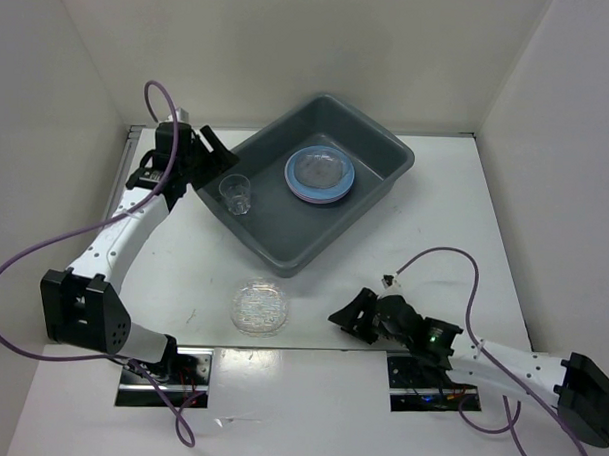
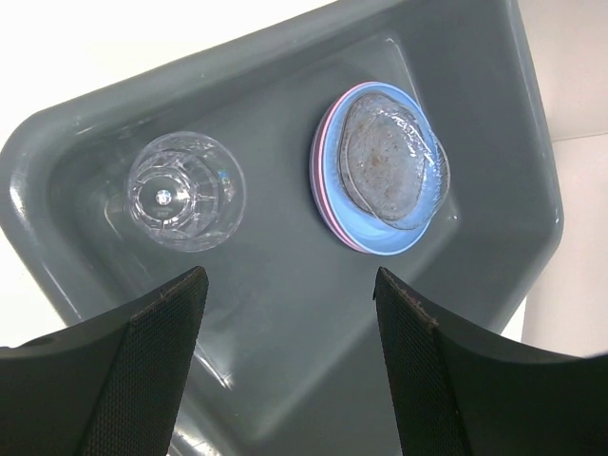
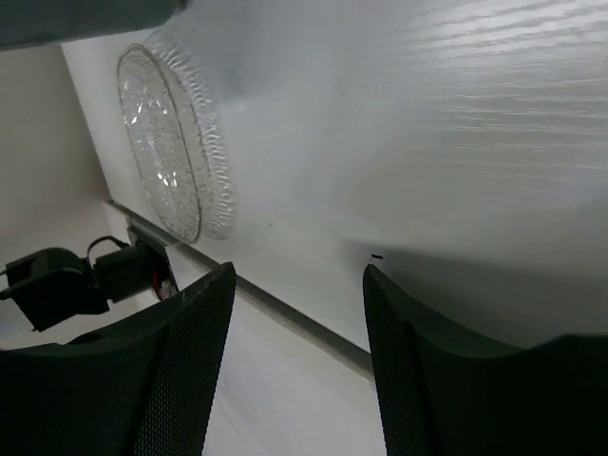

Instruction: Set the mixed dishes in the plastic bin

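Bright, even overhead light bleaches the white table (image 1: 183, 274), glints off the plastic bin (image 2: 285, 323) floor and leaves only soft shadows.

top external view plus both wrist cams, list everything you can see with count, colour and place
dark grey rectangular plastic bin: 1, dark grey, far centre of the table
round plastic plates: 1 stack, blue on top with pink and lilac rims under it, inside the bin
clear glass dish: 1, clear, on the plate stack
small clear cup: 1, clear, in the bin's left corner
clear textured glass plate: 1, clear, on the table near its front edge
white table: 1, white
purple cables: 2, purple, one per arm
left end effector: open, above the bin
right end effector: open, beside the textured plate
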Robot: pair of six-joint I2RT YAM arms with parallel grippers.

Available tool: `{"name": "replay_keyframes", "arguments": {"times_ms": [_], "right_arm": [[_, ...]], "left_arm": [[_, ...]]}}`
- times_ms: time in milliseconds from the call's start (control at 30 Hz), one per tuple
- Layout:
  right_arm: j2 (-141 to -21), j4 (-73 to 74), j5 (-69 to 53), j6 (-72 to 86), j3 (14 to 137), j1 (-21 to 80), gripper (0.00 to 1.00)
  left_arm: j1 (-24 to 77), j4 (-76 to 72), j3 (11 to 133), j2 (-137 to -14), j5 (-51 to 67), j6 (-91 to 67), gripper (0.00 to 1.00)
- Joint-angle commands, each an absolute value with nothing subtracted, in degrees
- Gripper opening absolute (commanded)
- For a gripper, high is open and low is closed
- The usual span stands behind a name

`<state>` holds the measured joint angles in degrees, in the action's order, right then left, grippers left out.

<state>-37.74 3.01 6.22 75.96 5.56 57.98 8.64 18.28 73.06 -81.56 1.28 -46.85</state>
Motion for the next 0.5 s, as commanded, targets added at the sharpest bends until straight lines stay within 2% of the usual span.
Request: {"name": "replay_keyframes", "arguments": {"times_ms": [0, 133, 267, 367, 467], "right_arm": [[-32.3, -1.3, 9.3, 81.5, 2.8, 58.8, 0.61], [-26.4, 1.9, 9.9, 82.1, 1.6, 58.8, 0.61], [-25.8, 4.1, 9.9, 80.6, 3.3, 58.8, 0.61], [-32.8, 1.7, 10.5, 78.0, 7.5, 58.8, 0.61], [-46.5, -0.6, 13.3, 74.3, 14.5, 61.9, 0.61]], "left_arm": [[8.3, 17.9, 72.2, -81.5, 0.5, -45.3, 0.79], [8.3, 17.9, 71.5, -81.5, 0.5, -44.7, 0.79], [8.3, 17.9, 71.0, -81.5, 0.5, -44.7, 0.79], [8.3, 17.9, 71.0, -81.5, 0.5, -44.7, 0.79], [8.3, 17.9, 70.5, -81.5, 0.5, -44.7, 0.79]]}}
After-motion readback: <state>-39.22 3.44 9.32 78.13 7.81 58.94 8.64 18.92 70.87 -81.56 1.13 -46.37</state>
